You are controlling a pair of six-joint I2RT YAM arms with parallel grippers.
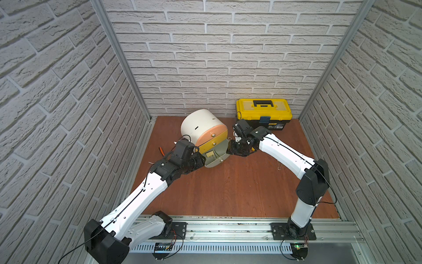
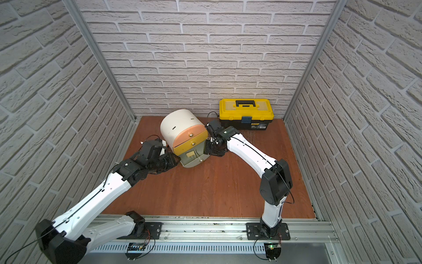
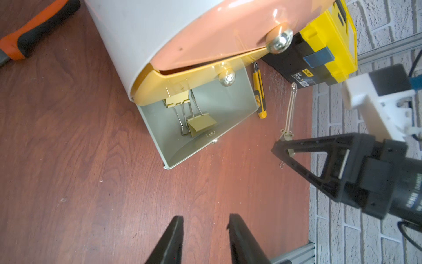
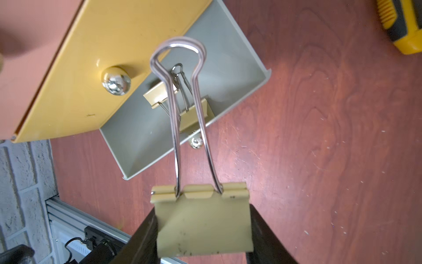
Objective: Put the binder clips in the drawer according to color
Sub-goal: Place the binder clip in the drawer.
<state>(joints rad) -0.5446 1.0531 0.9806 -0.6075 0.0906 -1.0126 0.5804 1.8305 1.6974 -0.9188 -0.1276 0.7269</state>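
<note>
Held clip: pale yellow binder clip [image 4: 203, 219], long axis up the frame, handles toward the grey drawer [image 4: 228, 75].
Right tool [image 4: 203, 233]: pinching that clip's body.
Left tool [image 3: 205, 240]: spread, empty.
Both wrist views: two clips [image 3: 189, 114] inside.

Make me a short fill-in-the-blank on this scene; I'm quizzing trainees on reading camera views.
1. The right hand grips a pale yellow ____ clip.
2. The open grey drawer already holds ____ clips.
3. The left hand holds ____.
4. The toolbox has a ____ lid.

Missing words: binder; two; nothing; yellow
</note>
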